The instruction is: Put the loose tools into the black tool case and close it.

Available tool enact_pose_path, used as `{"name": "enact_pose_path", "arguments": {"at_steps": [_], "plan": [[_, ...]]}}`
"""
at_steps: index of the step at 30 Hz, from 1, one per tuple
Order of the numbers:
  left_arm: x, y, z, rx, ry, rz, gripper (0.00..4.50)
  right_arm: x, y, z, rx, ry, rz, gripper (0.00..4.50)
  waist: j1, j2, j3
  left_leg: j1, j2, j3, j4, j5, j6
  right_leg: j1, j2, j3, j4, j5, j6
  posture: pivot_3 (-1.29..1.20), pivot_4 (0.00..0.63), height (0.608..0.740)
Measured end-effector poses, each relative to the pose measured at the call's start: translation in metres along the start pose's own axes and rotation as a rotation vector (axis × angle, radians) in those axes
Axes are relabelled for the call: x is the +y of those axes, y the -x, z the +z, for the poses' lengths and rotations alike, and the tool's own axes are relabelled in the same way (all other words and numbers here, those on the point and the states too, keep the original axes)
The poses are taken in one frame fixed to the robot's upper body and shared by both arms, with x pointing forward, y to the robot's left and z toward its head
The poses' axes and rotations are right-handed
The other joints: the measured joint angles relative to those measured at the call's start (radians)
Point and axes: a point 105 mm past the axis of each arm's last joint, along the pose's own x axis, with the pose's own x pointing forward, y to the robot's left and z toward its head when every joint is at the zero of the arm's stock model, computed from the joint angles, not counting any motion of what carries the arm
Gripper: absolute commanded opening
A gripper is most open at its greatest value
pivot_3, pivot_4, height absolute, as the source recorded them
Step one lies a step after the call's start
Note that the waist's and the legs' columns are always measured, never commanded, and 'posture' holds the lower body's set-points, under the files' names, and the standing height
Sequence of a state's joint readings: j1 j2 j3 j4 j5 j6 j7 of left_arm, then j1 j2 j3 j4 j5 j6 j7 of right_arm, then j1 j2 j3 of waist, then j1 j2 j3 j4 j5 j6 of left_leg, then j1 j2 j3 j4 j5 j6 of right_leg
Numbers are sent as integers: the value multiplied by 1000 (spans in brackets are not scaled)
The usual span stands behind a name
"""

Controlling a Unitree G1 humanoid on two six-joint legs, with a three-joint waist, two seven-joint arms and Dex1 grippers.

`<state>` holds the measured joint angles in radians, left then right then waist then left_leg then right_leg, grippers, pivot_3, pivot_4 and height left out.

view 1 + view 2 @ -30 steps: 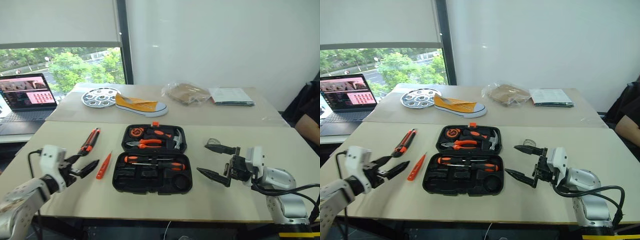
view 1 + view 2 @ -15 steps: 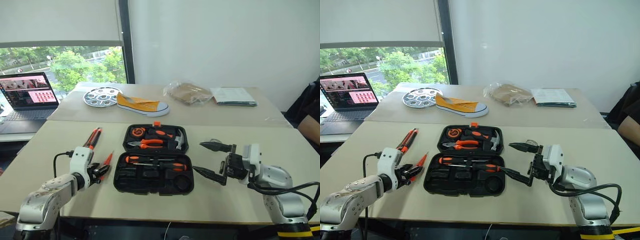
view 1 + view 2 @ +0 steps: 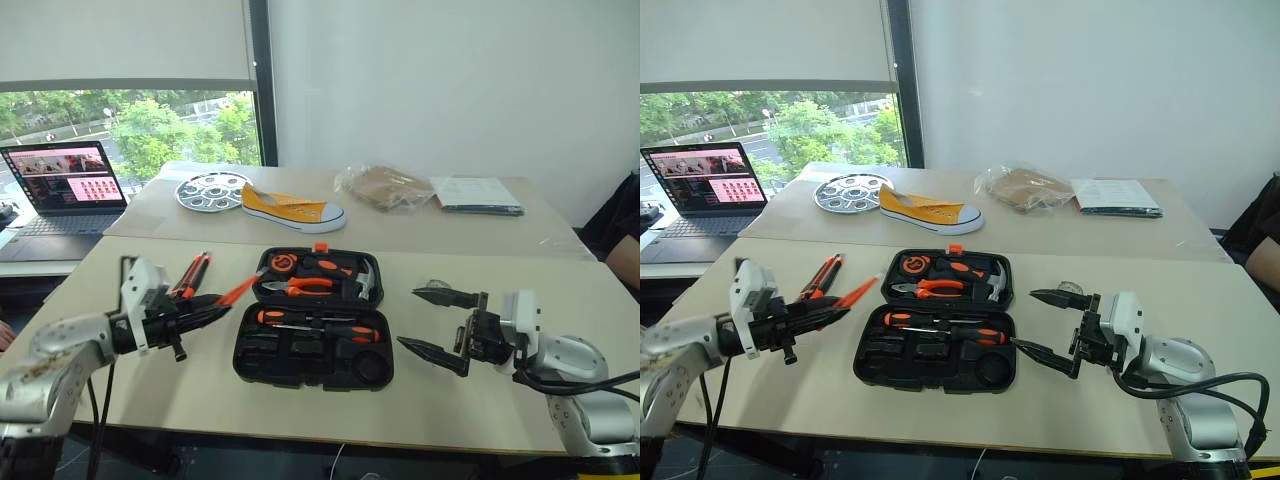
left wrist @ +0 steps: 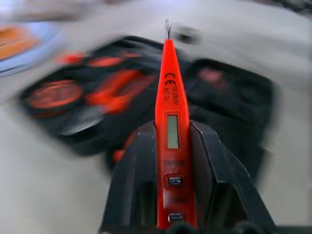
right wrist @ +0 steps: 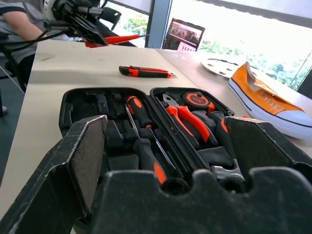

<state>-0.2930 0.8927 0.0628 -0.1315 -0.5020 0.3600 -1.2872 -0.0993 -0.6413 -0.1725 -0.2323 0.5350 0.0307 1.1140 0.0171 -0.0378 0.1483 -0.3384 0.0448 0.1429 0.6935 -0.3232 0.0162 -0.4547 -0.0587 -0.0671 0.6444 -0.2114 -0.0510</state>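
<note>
The black tool case (image 3: 250, 352) lies open mid-table, with two screwdrivers (image 3: 318, 320), pliers and a hammer in its slots. My left gripper (image 3: 212, 306) hovers just left of the case, shut on a slim orange tool (image 4: 168, 122) whose tip points toward the case. An orange-and-black utility knife (image 3: 190, 275) lies on the table behind that gripper. To the right of the case my right gripper (image 3: 408, 318) stands open and holds nothing, its fingers (image 5: 90, 156) aimed at the case.
A laptop sits on a separate surface to the left, and on the far table sit a round metal tray (image 3: 210, 190), a yellow shoe (image 3: 292, 210), a plastic bag (image 3: 385, 185) and papers (image 3: 478, 193). A person's arm (image 3: 625, 240) shows at the right edge.
My left gripper shut on the slim orange tool, lifted it off the table and swung right toward the case. The right gripper stayed put, and the camera shifted slightly.
</note>
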Motion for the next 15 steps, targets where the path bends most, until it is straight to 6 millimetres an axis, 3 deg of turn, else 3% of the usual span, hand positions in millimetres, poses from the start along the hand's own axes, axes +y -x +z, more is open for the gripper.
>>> {"name": "enact_pose_path", "arguments": {"at_steps": [6, 15], "plan": [[13, -40, -27, 185, -135, -158, 473, 6, 0, 1, 6, 4, 7, 4500, -8, -1, 0, -2, 0, -1, 2, 0, 0, 0, 2, 2, -1, 0, 0, 0, 150, 740], [28, -53, -36, 244, -235, -186, 473, 13, 4, 0, 28, -14, -18, 4500, -5, -1, 0, -4, 0, -1, 4, -2, 4, -1, 1, 1, -1, -1, 3, 0, 150, 740]]}}
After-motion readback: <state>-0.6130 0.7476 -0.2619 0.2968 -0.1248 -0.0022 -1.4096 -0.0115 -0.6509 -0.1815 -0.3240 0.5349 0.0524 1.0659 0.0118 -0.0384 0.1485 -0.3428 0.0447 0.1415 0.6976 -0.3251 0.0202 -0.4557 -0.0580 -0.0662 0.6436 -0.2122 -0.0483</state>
